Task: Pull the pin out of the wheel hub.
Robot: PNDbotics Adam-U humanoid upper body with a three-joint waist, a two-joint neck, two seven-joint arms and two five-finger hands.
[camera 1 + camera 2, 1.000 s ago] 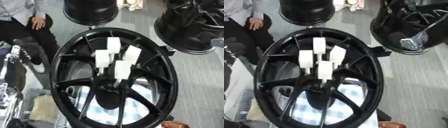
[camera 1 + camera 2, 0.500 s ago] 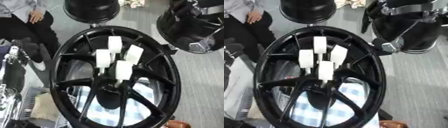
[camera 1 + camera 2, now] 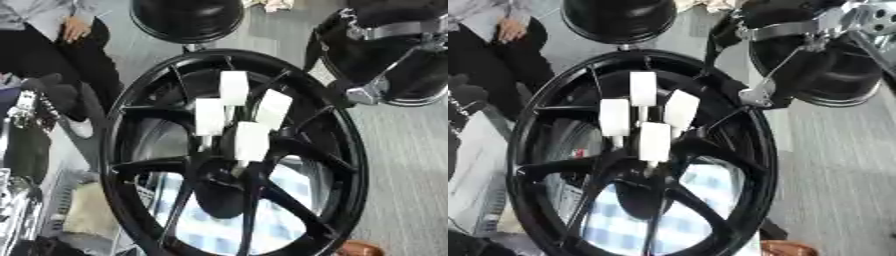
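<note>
Right hand: had come in from two o'clock toward wheel hub; finger state could not be told. Four white pins unmoved.

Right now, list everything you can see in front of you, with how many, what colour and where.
wheel hub: one, black, spoked, centre of view.
pins: four, white blocky heads, standing together in the hub's middle, upper part.
checked cloth: one, blue and white, seen through the lower spokes.
round black object: one, top centre, behind the hub.
second wheel: one, black, upper right, partly hidden.
right arm: black with silver joints, reaching in from the upper right; its hand cannot be made out.
</note>
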